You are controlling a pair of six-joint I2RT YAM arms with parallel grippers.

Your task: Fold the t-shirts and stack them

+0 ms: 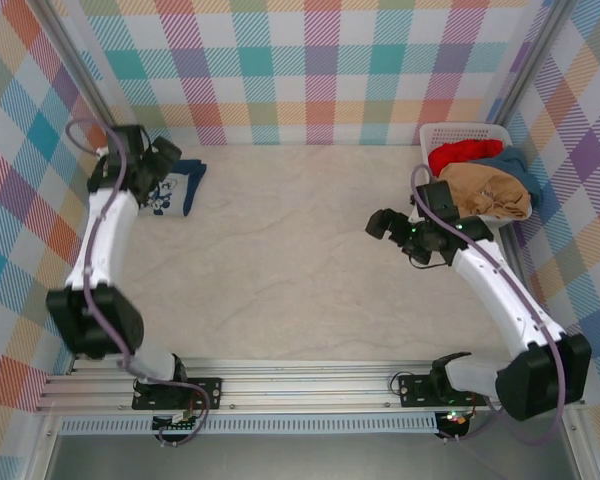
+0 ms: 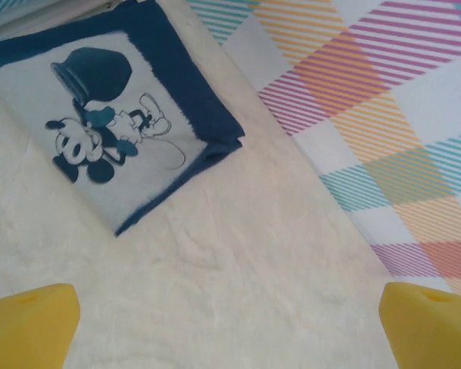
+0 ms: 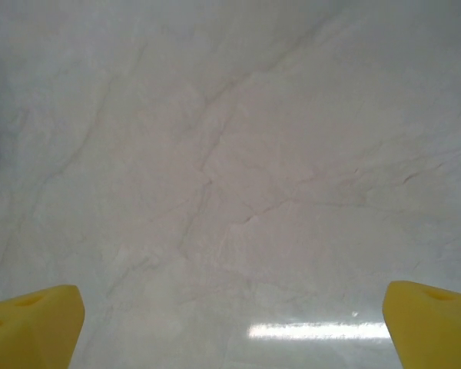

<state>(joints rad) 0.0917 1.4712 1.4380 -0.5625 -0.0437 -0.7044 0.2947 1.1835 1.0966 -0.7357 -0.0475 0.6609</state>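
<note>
Navy t-shirt (image 1: 177,190) lies folded, print up, at the far left of the table (image 1: 300,260), partly under the left gripper (image 2: 230,323), whose fingers are spread wide and empty. The right gripper (image 3: 230,323) is also spread, over bare table. At the far right the white basket (image 1: 460,128) holds the red t-shirt (image 1: 465,153), the tan t-shirt (image 1: 485,188) and the teal t-shirt (image 1: 522,166).

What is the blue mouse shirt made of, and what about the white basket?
The navy t-shirt looks like soft matte cloth, probably cotton: it lies folded flat with limp, fuzzy edges. The white basket looks like hard, smooth plastic, judging by its stiff molded rim, though it is small in the top view.
</note>
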